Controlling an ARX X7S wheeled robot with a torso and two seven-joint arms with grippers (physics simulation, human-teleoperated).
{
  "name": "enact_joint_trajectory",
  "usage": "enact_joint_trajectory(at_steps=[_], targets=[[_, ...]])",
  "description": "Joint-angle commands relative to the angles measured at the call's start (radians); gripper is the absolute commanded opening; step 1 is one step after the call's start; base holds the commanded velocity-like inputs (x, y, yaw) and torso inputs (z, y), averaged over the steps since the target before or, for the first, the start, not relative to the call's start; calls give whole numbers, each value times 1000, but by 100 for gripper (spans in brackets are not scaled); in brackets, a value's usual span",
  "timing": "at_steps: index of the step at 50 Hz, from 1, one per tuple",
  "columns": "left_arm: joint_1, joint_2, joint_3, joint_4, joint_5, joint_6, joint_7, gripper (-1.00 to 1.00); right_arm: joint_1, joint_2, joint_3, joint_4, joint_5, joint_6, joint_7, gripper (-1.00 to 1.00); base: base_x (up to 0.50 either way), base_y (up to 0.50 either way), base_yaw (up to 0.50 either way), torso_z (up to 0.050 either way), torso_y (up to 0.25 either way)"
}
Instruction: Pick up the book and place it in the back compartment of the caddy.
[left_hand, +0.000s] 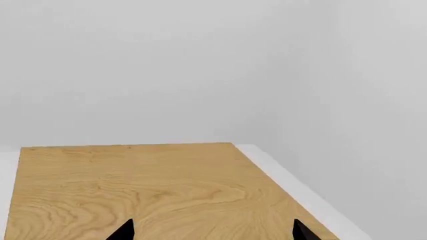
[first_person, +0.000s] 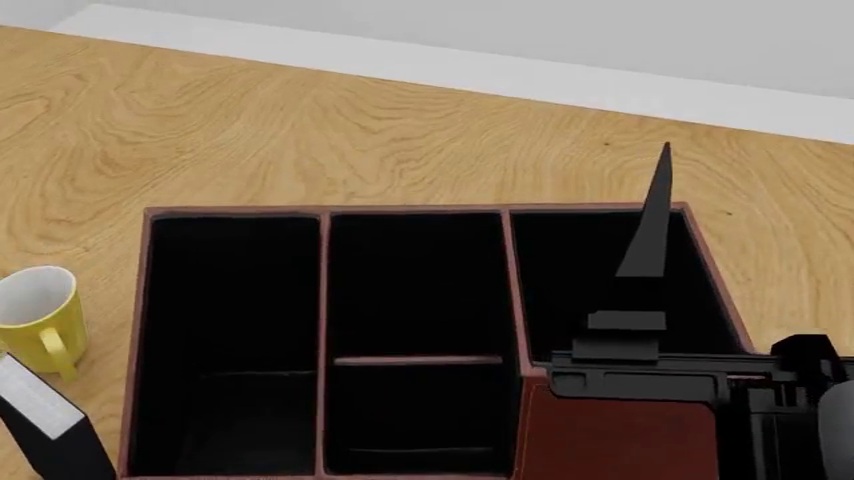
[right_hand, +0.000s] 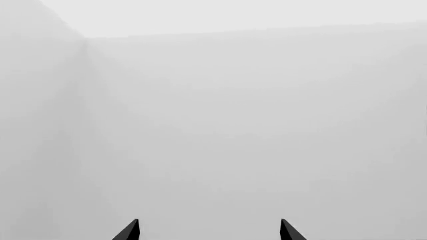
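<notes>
Our right gripper (first_person: 654, 250) sits closest to our head camera, a black arm with one thin finger pointing up over the right side section of the caddy (first_person: 151, 330). From its wrist view we see two dark tips set wide apart with nothing between them, only a pale wall. Our left gripper (left_hand: 212, 231) shows just two tips as well, spread wide and holding nothing, above the bare wooden table (left_hand: 133, 185).

We see the book (first_person: 47, 420) at the low left corner of our head view, outside the caddy and near the yellow mug (first_person: 38, 310). It leans at a tilt and no gripper touches it.

We think the job has barely begun. We must grab the book, lift it, and drop it into the back compartment (first_person: 416, 415), the small slot in the middle column
</notes>
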Motion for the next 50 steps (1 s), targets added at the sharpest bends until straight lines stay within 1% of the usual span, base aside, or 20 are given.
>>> enact_joint_trajectory(at_steps=[1,4,5,6,8,11,12,13,14,15,16,17,18,22,25,26,29,38,41,50], targets=[[-359,31,3,-475,83,11,-66,100,-6,-17,49,-47,33,29,4,100,0,0,0,0,0],[-446,22,48,-667,125,40,-68,100,-5,-17,46,-46,38,27,6,100,0,0,0,0,0],[-469,22,48,-721,122,53,-51,100,-4,-17,44,-46,39,27,7,100,0,0,0,0,0],[-498,25,34,-792,130,69,-66,100,-3,-16,42,-47,40,28,8,100,0,0,0,0,0],[-547,24,68,-916,165,117,-71,100,-2,-15,41,-48,43,29,10,100,0,0,0,0,0],[-611,19,31,-1100,161,182,-67,100,-5,-14,46,-47,48,26,12,100,0,0,0,0,0],[-640,11,-16,-1220,163,239,-132,100,-6,-13,51,-53,53,28,14,100,0,0,0,0,0],[-663,7,1,-1300,174,284,-95,100,-6,-12,54,-58,58,31,16,100,0,0,0,0,0],[-679,7,18,-1353,191,314,-86,100,-7,-11,56,-61,61,32,17,100,0,0,0,0,0],[-692,0,-14,-1413,184,344,-143,100,-7,-9,60,-65,66,32,19,100,0,0,0,0,0],[-694,-4,-36,-1442,171,356,-135,100,-8,-7,62,-69,69,33,21,100,0,0,0,0,0],[-692,-1,-25,-1445,183,350,-119,100,-9,-5,66,-72,73,34,23,100,0,0,0,0,0],[-683,-1,-52,-1446,182,354,-174,100,-9,-3,69,-77,77,35,25,100,0,0,0,0,0],[-662,10,-66,-1447,212,356,-174,100,-13,14,75,-92,96,33,41,100,0,0,0,0,0],[-642,15,-112,-1447,215,358,-189,100,-29,69,69,-95,148,-3,105,100,0,0,0,0,0],[-638,21,-107,-1447,228,362,-176,100,-35,85,66,-95,159,-15,121,100,0,0,0,0,0],[-628,28,-133,-1446,234,360,-171,100,-43,105,62,-91,173,-33,145,100,0,0,0,0,0],[-587,34,-197,-1446,263,381,-195,100,-42,122,38,-76,183,-56,164,100,0,0,0,0,0],[-569,35,-223,-1446,269,383,-223,100,-48,123,42,-72,189,-65,167,100,0,0,0,0,0],[-511,52,-267,-1446,287,397,-211,100,-60,131,48,-62,203,-86,172,100,0,0,0,0,0]])
